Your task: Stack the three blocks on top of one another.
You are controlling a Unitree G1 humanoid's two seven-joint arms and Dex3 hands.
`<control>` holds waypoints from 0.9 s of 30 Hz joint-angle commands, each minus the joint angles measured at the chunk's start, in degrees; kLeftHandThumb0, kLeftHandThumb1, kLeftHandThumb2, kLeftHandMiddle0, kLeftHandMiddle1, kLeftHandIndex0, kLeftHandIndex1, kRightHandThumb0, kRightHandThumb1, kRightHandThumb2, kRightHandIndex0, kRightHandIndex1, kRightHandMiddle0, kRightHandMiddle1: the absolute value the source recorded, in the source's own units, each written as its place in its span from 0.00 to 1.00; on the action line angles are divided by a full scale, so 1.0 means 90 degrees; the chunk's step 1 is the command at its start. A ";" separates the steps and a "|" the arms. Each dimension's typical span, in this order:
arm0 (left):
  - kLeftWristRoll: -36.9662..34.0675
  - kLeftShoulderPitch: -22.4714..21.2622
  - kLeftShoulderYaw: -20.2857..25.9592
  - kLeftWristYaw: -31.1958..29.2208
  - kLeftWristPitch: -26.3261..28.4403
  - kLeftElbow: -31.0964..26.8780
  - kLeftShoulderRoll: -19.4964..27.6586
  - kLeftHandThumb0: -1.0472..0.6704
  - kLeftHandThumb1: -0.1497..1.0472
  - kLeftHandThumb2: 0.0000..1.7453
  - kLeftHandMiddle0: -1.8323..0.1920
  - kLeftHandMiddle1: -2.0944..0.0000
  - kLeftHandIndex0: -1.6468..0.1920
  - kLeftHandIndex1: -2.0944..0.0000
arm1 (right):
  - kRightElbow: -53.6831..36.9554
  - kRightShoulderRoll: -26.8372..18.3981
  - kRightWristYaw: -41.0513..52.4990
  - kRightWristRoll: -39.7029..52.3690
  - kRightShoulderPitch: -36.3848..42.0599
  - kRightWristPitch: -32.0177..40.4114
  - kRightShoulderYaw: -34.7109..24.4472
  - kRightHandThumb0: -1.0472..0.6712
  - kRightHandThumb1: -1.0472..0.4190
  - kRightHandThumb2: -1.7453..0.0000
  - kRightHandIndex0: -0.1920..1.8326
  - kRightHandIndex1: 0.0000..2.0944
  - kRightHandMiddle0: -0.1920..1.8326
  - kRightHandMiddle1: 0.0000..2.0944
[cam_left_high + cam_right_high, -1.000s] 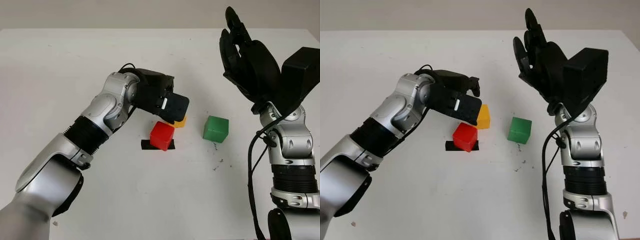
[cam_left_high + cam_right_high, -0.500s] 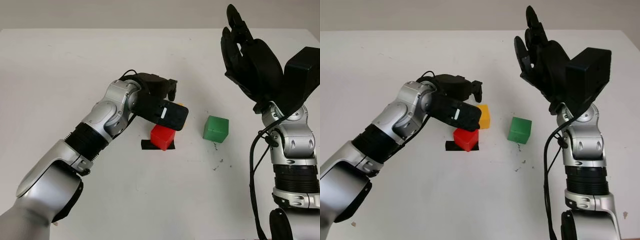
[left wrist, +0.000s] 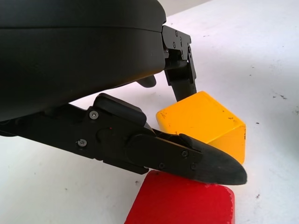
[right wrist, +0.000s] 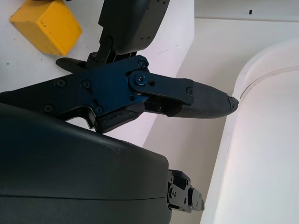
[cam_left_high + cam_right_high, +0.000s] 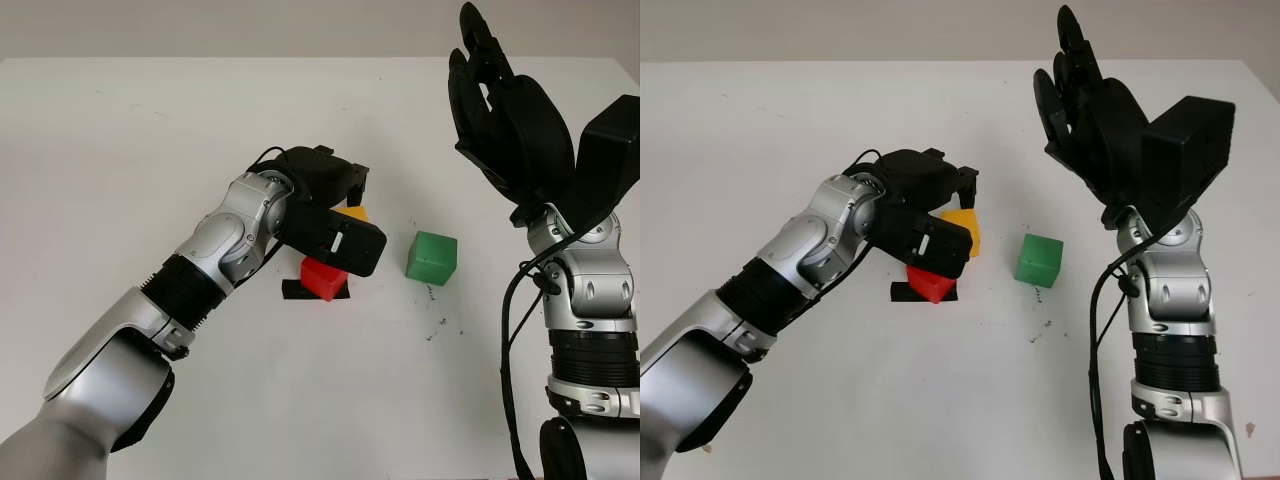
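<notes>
My left hand (image 5: 952,215) is low over the middle of the table, with its fingers closed on the yellow block (image 5: 964,228). In the left wrist view one finger (image 3: 180,79) presses the yellow block's (image 3: 205,121) far corner. Another finger (image 3: 187,158) crosses its near side. The yellow block is on the table right behind the red block (image 5: 322,281), which stands on a black tape mark (image 5: 291,290). The green block (image 5: 432,257) stands alone to the right. My right hand (image 5: 500,100) is open, raised high at the right.
The white table (image 5: 150,130) stretches wide to the left and in front. A few small dark specks (image 5: 437,328) lie below the green block. The right arm's column (image 5: 590,340) rises at the right edge.
My left hand has come down and moved right, from just behind and left of the yellow block to around it, and its fingers have closed on it. The right hand has barely moved.
</notes>
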 commanded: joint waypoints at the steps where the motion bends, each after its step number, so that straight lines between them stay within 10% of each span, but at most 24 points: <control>1: 0.0129 0.0055 -0.0120 0.0108 -0.0096 0.0008 0.0052 0.14 0.97 0.03 0.86 0.78 0.86 0.36 | -0.0081 -0.0074 0.0030 0.0068 0.0011 -0.0026 -0.0076 0.18 0.00 0.66 0.00 0.00 0.00 0.00; 15: 0.0310 0.0124 -0.0069 0.0597 -0.0439 0.0101 0.0098 0.37 0.93 0.03 0.82 0.64 0.77 0.32 | -0.0158 -0.0140 0.0102 0.0150 0.0026 0.0079 -0.0097 0.21 0.00 0.64 0.00 0.00 0.00 0.00; 27: -0.0116 -0.0101 0.0232 0.1020 -0.0811 0.0385 0.0096 0.40 0.91 0.03 0.73 0.91 0.72 0.31 | -0.0073 -0.0101 0.0149 0.0197 0.0029 -0.0015 -0.0100 0.21 0.00 0.65 0.00 0.00 0.00 0.00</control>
